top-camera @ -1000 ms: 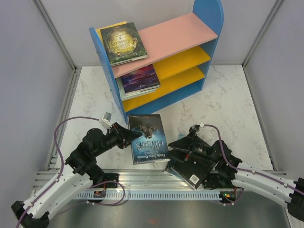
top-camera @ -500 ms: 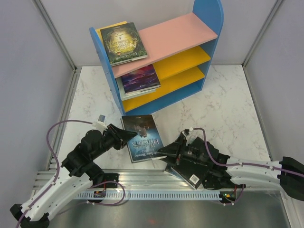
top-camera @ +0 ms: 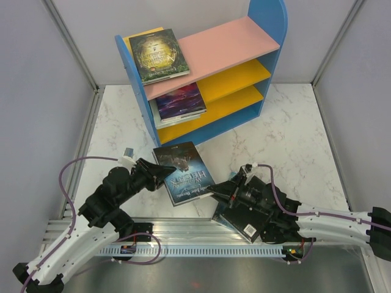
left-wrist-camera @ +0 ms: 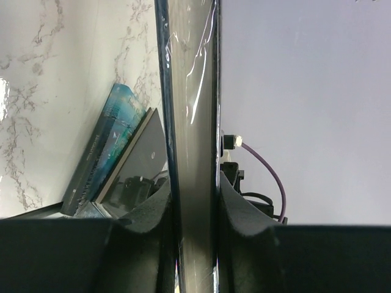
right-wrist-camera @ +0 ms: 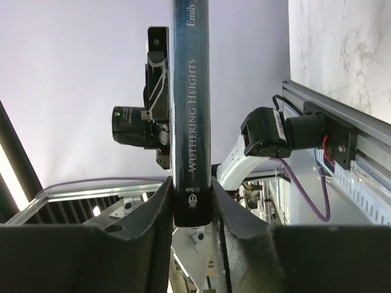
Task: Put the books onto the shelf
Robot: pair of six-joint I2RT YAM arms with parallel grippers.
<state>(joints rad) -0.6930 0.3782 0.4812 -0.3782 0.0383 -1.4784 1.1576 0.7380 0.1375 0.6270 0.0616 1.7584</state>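
A dark blue book (top-camera: 183, 172) titled Wuthering Heights hangs tilted above the marble table in front of the shelf (top-camera: 241, 73). My left gripper (top-camera: 160, 174) is shut on its left edge, whose page edge (left-wrist-camera: 192, 122) runs between the pads. My right gripper (top-camera: 212, 190) is shut on its lower right corner, with the spine (right-wrist-camera: 191, 122) clamped between the fingers. A dark green book (top-camera: 157, 55) lies on the pink top board over a yellow one (top-camera: 143, 33). A purple book (top-camera: 180, 101) tops a small stack on the upper yellow board. A black book (top-camera: 247, 221) lies under my right arm, and a teal book (left-wrist-camera: 107, 146) lies beneath it.
The metal rail (top-camera: 183, 235) runs along the near table edge, right below both arms. Grey walls close in the left, right and back sides. The right halves of the shelf boards (top-camera: 244, 73) hold nothing.
My right gripper has moved left to the book's corner and closed on its spine. The dark blue book has shifted up and left and turned, held by the left gripper throughout.
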